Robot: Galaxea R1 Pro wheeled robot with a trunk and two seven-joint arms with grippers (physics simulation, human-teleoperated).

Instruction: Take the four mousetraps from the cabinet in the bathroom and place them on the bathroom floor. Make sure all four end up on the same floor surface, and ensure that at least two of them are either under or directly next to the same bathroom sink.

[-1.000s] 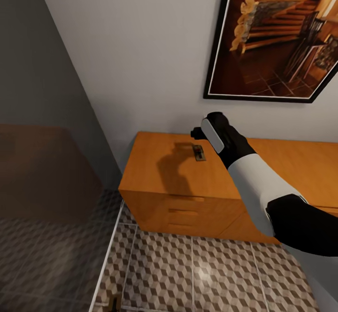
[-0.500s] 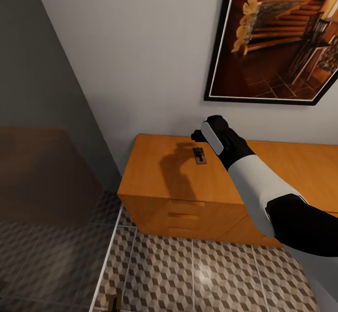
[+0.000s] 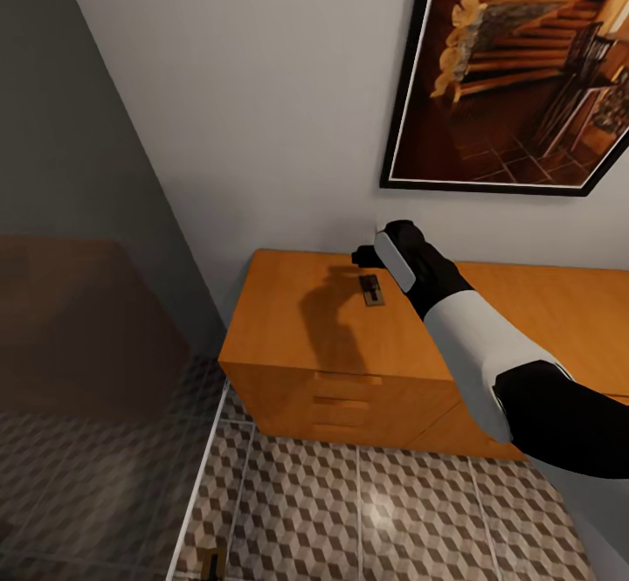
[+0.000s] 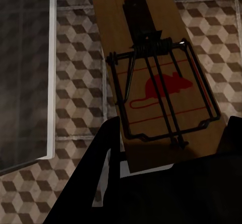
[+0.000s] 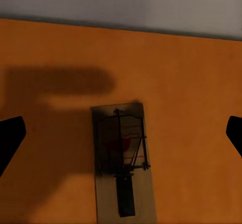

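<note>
Head view has your right arm [image 3: 472, 345] reaching up and forward from the lower right, white forearm and black wrist, with the right gripper [image 3: 367, 257] hanging above the cabinet [image 3: 297, 336] close to the wall. Just below and beside it a mousetrap [image 3: 372, 289] lies flat on the orange-brown top, partly inside the arm's shadow. Your right wrist camera looks straight down on that trap [image 5: 122, 158]: the two black fingertips [image 5: 10, 135] sit far apart at the frame's edges, spread wide and holding nothing, with the trap between them but lower, untouched on the wood.

Your left gripper [image 4: 166, 158] shows in the left wrist camera, its dark fingers closed on the near end of a second mousetrap [image 4: 159, 77], the board tilted and carried above the bathroom floor [image 4: 75, 82]. The red mouse print and wire bar face the camera.

Around you, the cabinet stands against a pale wall under a framed picture [image 3: 515, 65] of a log cabin interior. Cube-patterned tiles cover the floor [image 3: 367, 511] in front of the cabinet's drawers, and a glass panel [image 3: 79, 371] stands to your left.
</note>
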